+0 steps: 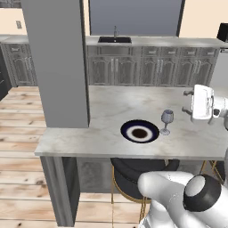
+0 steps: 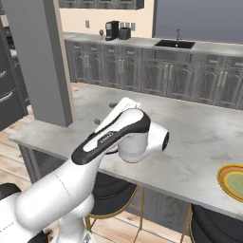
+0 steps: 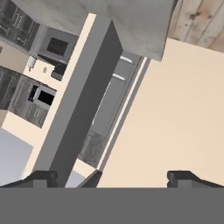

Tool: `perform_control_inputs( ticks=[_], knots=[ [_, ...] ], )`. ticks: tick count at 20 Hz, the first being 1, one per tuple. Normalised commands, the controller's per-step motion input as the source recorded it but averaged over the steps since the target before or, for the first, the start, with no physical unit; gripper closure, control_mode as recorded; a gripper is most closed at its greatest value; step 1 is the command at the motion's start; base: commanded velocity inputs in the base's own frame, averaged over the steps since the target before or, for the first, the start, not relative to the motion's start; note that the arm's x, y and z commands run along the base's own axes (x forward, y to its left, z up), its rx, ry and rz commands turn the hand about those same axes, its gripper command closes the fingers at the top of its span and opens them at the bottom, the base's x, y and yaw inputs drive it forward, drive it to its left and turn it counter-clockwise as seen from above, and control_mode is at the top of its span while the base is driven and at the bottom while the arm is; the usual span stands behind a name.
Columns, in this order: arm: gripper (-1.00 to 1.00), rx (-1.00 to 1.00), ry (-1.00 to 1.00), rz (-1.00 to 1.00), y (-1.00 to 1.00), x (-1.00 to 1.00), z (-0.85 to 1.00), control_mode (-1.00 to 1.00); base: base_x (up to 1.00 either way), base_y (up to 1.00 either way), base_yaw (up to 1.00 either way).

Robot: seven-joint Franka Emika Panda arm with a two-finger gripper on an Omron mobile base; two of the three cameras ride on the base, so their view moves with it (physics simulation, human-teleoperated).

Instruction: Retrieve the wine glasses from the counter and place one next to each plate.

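The white arm (image 2: pixel 71 185) rises from the base and bends forward at a dark-jointed elbow (image 1: pixel 202 192). Its forearm reaches up over the near edge of the island, ending in a wrist (image 2: pixel 142 135) turned sideways. The gripper (image 1: pixel 187 101) points level, toward the left, with its jaws spread wide and nothing between them. In the hand view both dark fingertips (image 3: pixel 41 178) stand well apart.

On the tabletop (image 1: pixel 111 107), a wine glass (image 1: pixel 167 120) stands just right of a plate (image 1: pixel 140 132); another plate (image 2: pixel 233 181) lies far right; a pillar (image 1: pixel 57 62) rises at left.
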Motion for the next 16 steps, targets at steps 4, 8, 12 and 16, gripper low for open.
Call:
perform_control_inputs(
  ticks=[4,8,12,16],
  knots=[
    [-1.0,0.03,-0.01,0.0,0.02,-0.52,0.1,-1.0,0.0,0.0,0.0],
    [-1.0,0.02,0.0,0.0,0.15,-0.47,0.21,-1.0,0.0,0.0,0.0],
    [-1.0,0.02,0.0,0.0,0.39,-0.52,0.06,1.0,-0.23,0.25,0.0],
    [-1.0,0.0,0.0,0.0,0.0,0.0,0.0,1.0,-0.89,1.0,0.05]
  ],
)
